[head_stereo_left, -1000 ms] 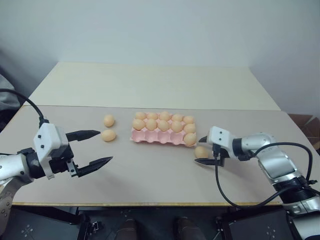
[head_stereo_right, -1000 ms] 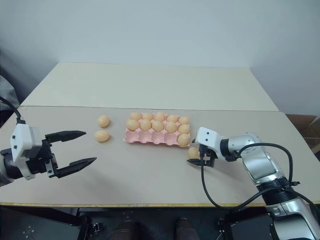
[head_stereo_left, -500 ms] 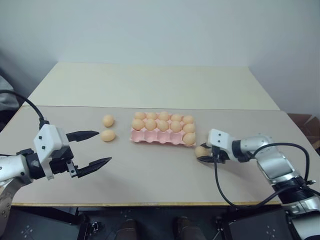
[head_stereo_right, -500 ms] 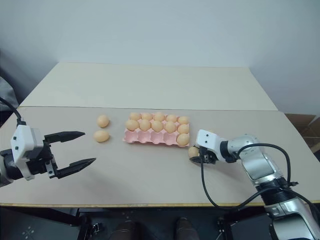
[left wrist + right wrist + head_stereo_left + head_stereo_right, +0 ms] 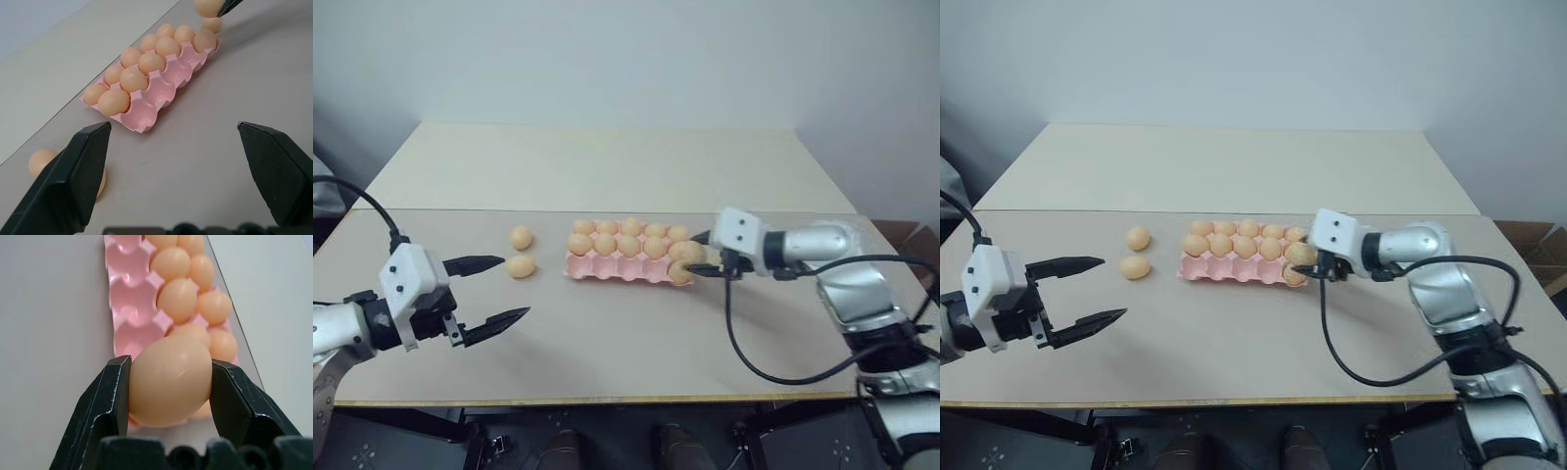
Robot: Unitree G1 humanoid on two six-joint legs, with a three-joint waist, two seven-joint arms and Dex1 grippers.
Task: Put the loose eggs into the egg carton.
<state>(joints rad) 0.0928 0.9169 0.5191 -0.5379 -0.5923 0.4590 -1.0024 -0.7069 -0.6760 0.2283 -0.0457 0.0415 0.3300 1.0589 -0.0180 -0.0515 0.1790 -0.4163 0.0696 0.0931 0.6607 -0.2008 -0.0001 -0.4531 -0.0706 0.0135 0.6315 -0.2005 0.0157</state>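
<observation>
The pink egg carton [image 5: 615,271] lies mid-table, its two back rows full of eggs and most front cups [image 5: 129,298] bare. My right gripper [image 5: 697,254] is shut on one egg [image 5: 170,381], held just above the carton's right end. Two loose eggs [image 5: 521,237] [image 5: 520,266] lie on the table left of the carton [image 5: 161,90]. Near the front left, my left gripper [image 5: 514,288] stands open and holds nothing, with its fingers pointing toward those eggs. One of them [image 5: 41,160] shows beside its finger in the left wrist view.
A second, paler table [image 5: 607,162] adjoins at the back along a seam. A black cable [image 5: 744,357] loops from my right wrist over the table's front right part. A wall stands behind the tables.
My right gripper shut on the egg lying right of the carton, lifted it off the table and carried it left over the carton's right end. The left gripper stayed put.
</observation>
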